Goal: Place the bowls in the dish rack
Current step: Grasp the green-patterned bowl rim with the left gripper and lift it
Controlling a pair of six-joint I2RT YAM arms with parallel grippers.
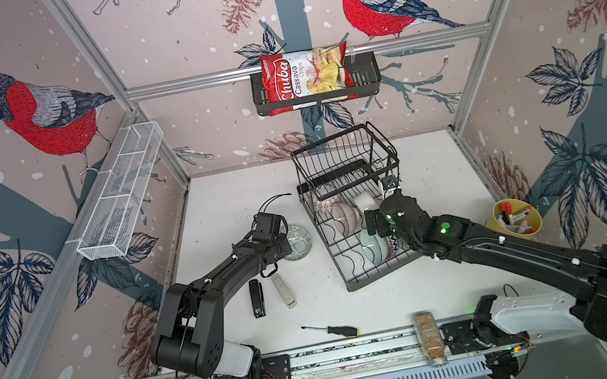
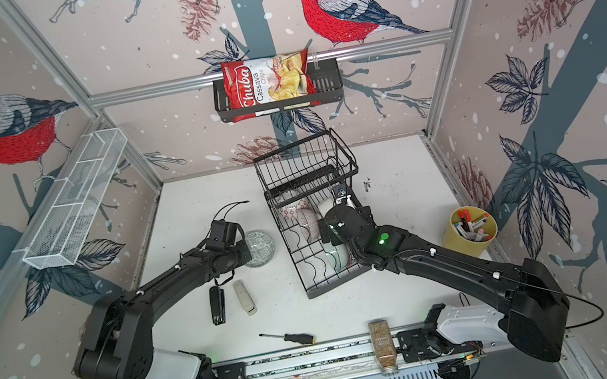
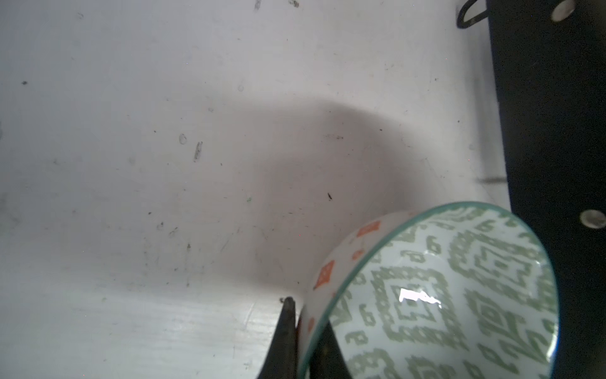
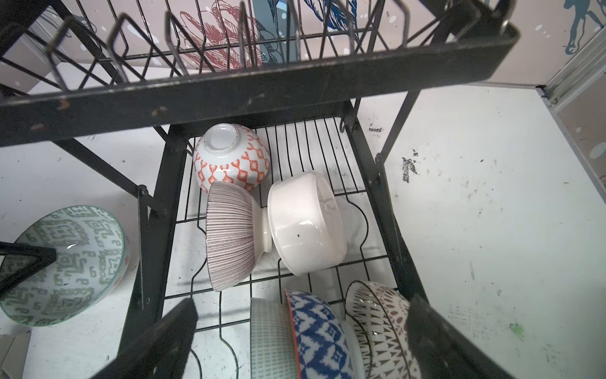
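Observation:
A pale teal patterned bowl (image 1: 299,242) (image 2: 260,247) (image 3: 442,295) (image 4: 62,265) sits just left of the dish rack (image 1: 376,277) (image 2: 333,285) (image 4: 262,88). My left gripper (image 3: 306,323) (image 1: 286,244) is shut on this bowl's rim, one finger outside the wall and one inside. On the rack's lower tier lie several bowls: an orange-patterned one (image 4: 229,157), a striped one (image 4: 229,239), a plain white one (image 4: 305,226), a blue one (image 4: 321,334) and a brown-dotted one (image 4: 377,325). My right gripper (image 4: 300,338) (image 1: 368,221) hangs open over that tier, holding nothing.
On the table in front of the left arm lie a black stapler (image 1: 257,298) and a white bar (image 1: 284,291). A screwdriver (image 1: 331,330) and a spice jar (image 1: 429,339) lie near the front rail. A yellow cup of markers (image 1: 513,219) stands right of the rack. The rack's upper basket (image 1: 342,158) overhangs its back half.

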